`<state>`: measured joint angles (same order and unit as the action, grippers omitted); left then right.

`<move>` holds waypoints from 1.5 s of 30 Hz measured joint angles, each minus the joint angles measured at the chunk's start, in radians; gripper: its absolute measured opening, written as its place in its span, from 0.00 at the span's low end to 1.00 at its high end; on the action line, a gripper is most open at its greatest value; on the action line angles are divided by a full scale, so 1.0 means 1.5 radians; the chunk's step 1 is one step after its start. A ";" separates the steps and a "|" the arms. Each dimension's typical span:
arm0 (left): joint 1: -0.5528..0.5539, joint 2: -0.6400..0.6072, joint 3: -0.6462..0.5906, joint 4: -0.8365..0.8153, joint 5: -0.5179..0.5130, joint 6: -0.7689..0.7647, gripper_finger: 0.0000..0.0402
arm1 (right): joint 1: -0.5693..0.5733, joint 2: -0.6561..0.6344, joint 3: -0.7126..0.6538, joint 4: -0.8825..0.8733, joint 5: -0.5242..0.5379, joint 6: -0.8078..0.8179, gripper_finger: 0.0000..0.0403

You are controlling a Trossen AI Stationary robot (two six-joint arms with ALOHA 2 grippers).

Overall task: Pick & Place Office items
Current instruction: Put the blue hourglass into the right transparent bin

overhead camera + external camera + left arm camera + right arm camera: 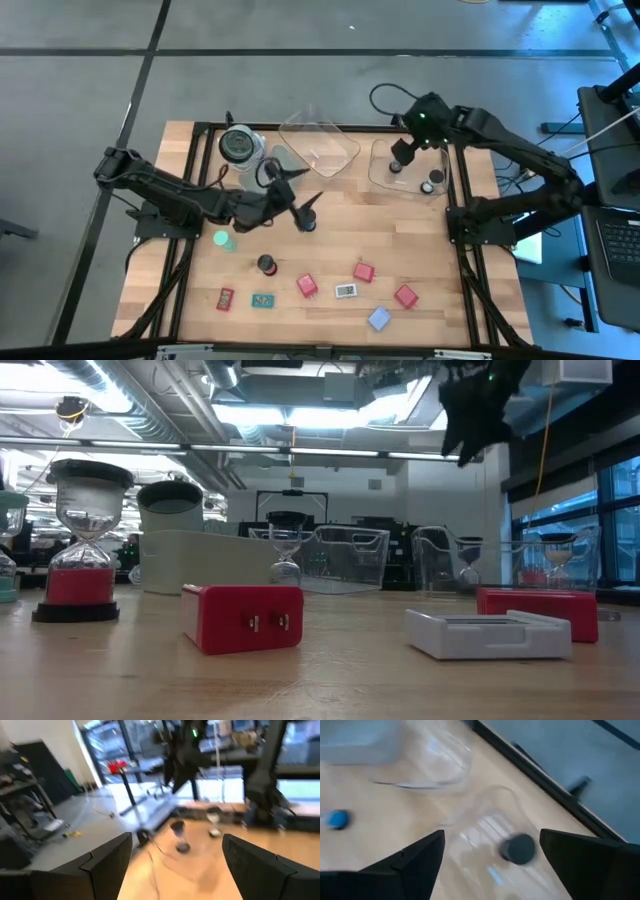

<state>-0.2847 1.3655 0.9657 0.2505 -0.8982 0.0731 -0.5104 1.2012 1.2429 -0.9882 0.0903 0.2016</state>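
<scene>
wooden table (400,240), no legible labels, left gripper (297,200) jaws spread, right gripper (412,150) jaws spread above clear tray (378,172), red blocks (307,286)

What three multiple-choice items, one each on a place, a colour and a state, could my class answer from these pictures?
1. Where does the right gripper hang?
A. over the jar
B. over the right-hand clear tray
C. over the table's front edge

2. What colour is the flat piece lying between two red blocks?
A. white
B. yellow
C. black

3. How does the left gripper stand?
A. shut on a red block
B. shut on nothing
C. open and empty

Answers:
1. B: the high view shows it above that tray at the table's far right.
2. A: the piece shows white from above.
3. C: its wrist view shows the fingers wide apart with nothing between them.
</scene>
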 joint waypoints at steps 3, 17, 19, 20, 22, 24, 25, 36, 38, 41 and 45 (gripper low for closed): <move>-0.029 0.000 0.000 -0.058 0.001 -0.059 0.77 | 0.056 -0.013 -0.030 0.059 -0.032 0.000 0.79; -0.181 -0.081 -0.001 -0.169 -0.082 -0.214 0.77 | 0.288 0.035 -0.201 0.547 -0.099 -0.104 0.76; -0.198 -0.092 -0.001 -0.191 -0.094 -0.241 0.77 | 0.305 0.051 -0.212 0.582 -0.116 -0.119 0.76; -0.206 -0.096 -0.001 -0.200 -0.100 -0.254 0.77 | 0.312 0.061 -0.214 0.596 -0.124 -0.121 0.76; -0.220 -0.101 -0.001 -0.216 -0.117 -0.277 0.77 | 0.322 0.084 -0.215 0.612 -0.137 -0.122 0.76; -0.231 -0.105 -0.001 -0.226 -0.132 -0.291 0.77 | 0.330 0.112 -0.215 0.638 -0.148 -0.120 0.77; -0.236 -0.106 -0.001 -0.231 -0.141 -0.295 0.77 | 0.333 0.128 -0.215 0.651 -0.153 -0.120 0.78; -0.251 -0.106 -0.001 -0.244 -0.161 -0.305 0.77 | 0.336 0.244 -0.215 0.751 -0.198 -0.109 0.93; -0.249 -0.106 -0.001 -0.247 -0.161 -0.304 0.77 | 0.341 0.266 -0.215 0.785 -0.203 -0.110 0.93; -0.244 -0.106 0.000 -0.254 -0.162 -0.305 0.77 | 0.343 0.309 -0.215 0.848 -0.203 -0.110 0.93; -0.237 -0.106 0.000 -0.263 -0.162 -0.314 0.77 | 0.342 0.360 -0.215 0.909 -0.192 -0.110 0.92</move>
<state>-0.6399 1.2072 0.9653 -0.1434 -1.1408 -0.3979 0.0026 1.7418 0.9205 0.3752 -0.1981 0.0366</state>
